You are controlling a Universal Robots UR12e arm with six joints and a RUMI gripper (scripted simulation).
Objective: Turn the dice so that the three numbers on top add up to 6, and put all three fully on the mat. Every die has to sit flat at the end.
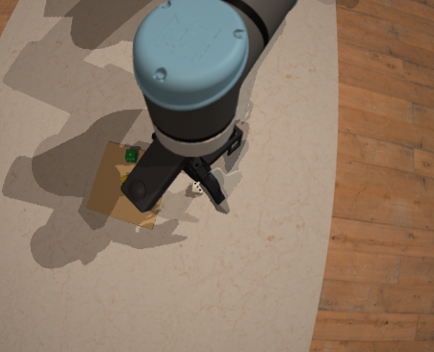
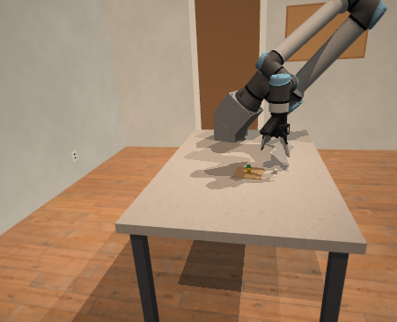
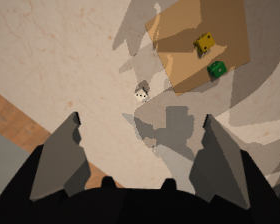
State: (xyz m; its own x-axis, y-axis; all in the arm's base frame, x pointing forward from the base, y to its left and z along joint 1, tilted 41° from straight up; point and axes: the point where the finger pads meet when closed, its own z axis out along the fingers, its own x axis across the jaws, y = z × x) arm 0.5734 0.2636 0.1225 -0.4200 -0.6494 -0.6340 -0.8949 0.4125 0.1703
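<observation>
A white die [image 1: 196, 188] [image 2: 275, 171] [image 3: 141, 94] lies on the table beside the mat [image 1: 99, 192] [image 2: 238, 174] [image 3: 233, 25], off it, with several dark pips showing. A green die [image 1: 131, 155] [image 2: 248, 166] [image 3: 217, 69] is on the mat near one edge; one pale pip shows on top. A yellow die [image 1: 124, 180] [image 2: 248, 171] [image 3: 205, 43] is on the mat, partly hidden by the gripper in the top view; its top number is too small to tell surely. My gripper [image 2: 275, 152] [image 3: 141, 114] is open and empty, above the table near the white die.
The pale table [image 1: 251, 279] [image 2: 238, 207] carries the mat and dice. Its edge [image 1: 327, 231] borders the wooden floor on the right in the top view. The arm and gripper cast shadows over the mat and the table around it.
</observation>
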